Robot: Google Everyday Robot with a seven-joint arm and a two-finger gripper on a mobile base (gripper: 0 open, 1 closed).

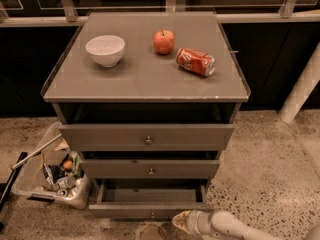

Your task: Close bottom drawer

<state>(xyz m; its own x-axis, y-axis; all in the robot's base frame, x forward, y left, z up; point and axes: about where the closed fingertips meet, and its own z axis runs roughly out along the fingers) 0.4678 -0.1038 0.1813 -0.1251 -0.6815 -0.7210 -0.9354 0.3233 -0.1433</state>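
Note:
The bottom drawer [150,208] is the lowest of three grey cabinet drawers and stands pulled out, its shallow inside showing dark and empty. Its slim front panel carries a small round knob [152,214]. My gripper [181,220] comes in from the lower right on a white arm [235,228], low by the floor, right at the front panel just right of the knob. The middle drawer [150,169] and the top drawer [147,136] sit above, slightly out.
On the cabinet top [145,79] lie a white bowl [105,50], a red apple [164,41] and a red can on its side [195,61]. A clear bin of rubbish [50,174] stands on the floor at the left. A white post [300,91] leans at the right.

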